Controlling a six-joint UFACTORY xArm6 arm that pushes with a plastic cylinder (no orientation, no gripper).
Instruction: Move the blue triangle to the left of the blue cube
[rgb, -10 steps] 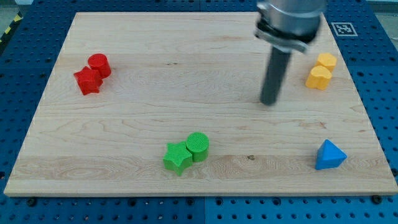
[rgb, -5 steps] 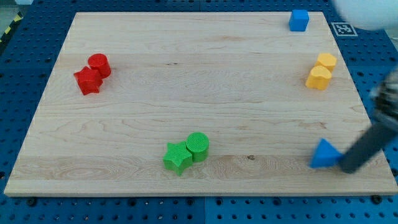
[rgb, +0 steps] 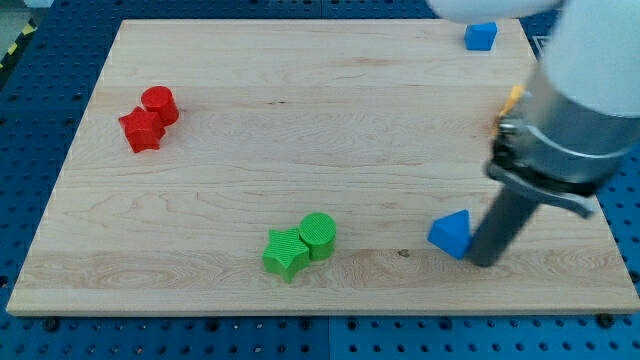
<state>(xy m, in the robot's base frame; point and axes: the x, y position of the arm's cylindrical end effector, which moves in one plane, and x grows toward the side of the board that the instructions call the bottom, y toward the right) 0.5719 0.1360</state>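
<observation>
The blue triangle (rgb: 452, 233) lies on the wooden board near the view's bottom right. My tip (rgb: 485, 260) stands right against its right side, touching or nearly touching it. The blue cube (rgb: 481, 36) sits at the board's top edge, far above the triangle and a little to its right; the arm's pale body covers its upper part.
A red cylinder (rgb: 158, 103) and red star-like block (rgb: 141, 131) sit at the left. A green star (rgb: 285, 252) and green cylinder (rgb: 318, 235) sit at bottom centre. A yellow block (rgb: 511, 98) peeks out behind the arm (rgb: 575, 110) at right.
My tip swept from mid-board down to the triangle's right side and has pushed the blue triangle leftward about 70 pixels. The arm now covers the yellow blocks.
</observation>
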